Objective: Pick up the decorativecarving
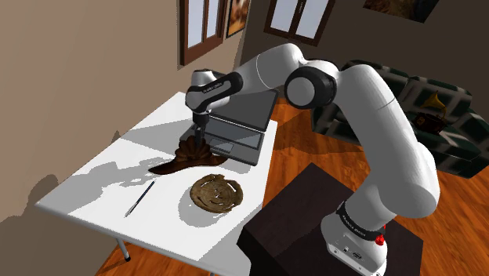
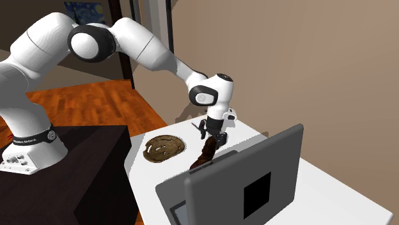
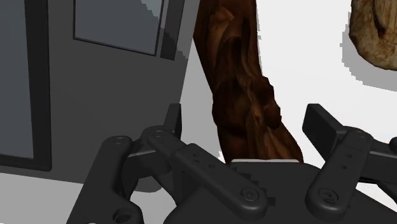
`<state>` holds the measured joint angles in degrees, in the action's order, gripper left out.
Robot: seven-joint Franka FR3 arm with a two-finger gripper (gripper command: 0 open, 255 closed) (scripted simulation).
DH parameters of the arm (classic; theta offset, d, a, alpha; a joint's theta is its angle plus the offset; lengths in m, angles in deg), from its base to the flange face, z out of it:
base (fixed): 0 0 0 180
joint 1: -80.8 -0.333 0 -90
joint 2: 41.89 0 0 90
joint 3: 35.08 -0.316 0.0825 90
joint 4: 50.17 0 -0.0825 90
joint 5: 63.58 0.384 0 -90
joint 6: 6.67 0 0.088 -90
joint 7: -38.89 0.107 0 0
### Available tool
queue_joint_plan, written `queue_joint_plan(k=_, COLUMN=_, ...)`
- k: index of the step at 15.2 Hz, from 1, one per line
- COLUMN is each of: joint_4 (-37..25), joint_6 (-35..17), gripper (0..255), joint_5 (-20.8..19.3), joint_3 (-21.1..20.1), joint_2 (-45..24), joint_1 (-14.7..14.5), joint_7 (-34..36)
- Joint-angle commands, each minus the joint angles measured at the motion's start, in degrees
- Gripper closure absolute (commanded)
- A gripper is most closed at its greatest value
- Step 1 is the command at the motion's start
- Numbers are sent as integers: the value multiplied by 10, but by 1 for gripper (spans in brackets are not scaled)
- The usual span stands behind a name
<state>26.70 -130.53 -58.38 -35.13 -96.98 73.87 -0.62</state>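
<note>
Hovering over the white table (image 1: 94,180), the black gripper (image 1: 197,141) points straight down at the dark brown decorative carving (image 1: 188,159).

Carving position: on the tabletop, just beside the front corner of the open grey laptop (image 1: 239,129).

Gripper state: the fingers (image 3: 321,122) stand apart, one on either side of the carving's upper end. A gap shows on each side, and nothing is clasped.

In the second exterior view the carving appears to lean, with one end raised toward the gripper. The laptop screen hides its lower end there, so the lean is uncertain.

A round tan carved disc (image 1: 217,192) lies flat near the carving without touching it. A thin dark pen (image 1: 139,197) lies near the disc, towards the shoulder view's left.
</note>
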Motion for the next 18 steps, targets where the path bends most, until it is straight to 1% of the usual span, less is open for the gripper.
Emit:
queue_joint_plan(k=1, joint_4=-7, joint_6=-5, gripper=0, joint_5=0, joint_3=0, joint_2=-12, joint_1=1, joint_7=-1)
queue_joint_plan(k=2, joint_4=-7, joint_6=-5, gripper=0, joint_5=0, joint_3=0, joint_2=-12, joint_1=1, joint_7=-1)
queue_joint_plan(k=3, joint_4=-6, joint_6=-6, gripper=255, joint_5=0, joint_3=0, joint_2=-12, joint_1=1, joint_7=-2)
queue_joint_plan(k=12, joint_4=-7, joint_6=-5, gripper=255, joint_5=0, joint_3=0, joint_2=-12, joint_1=1, joint_7=-1)
queue_joint_plan(k=18, joint_4=7, joint_6=16, gripper=255, joint_5=-1, joint_3=1, joint_2=23, joint_1=0, joint_7=1)
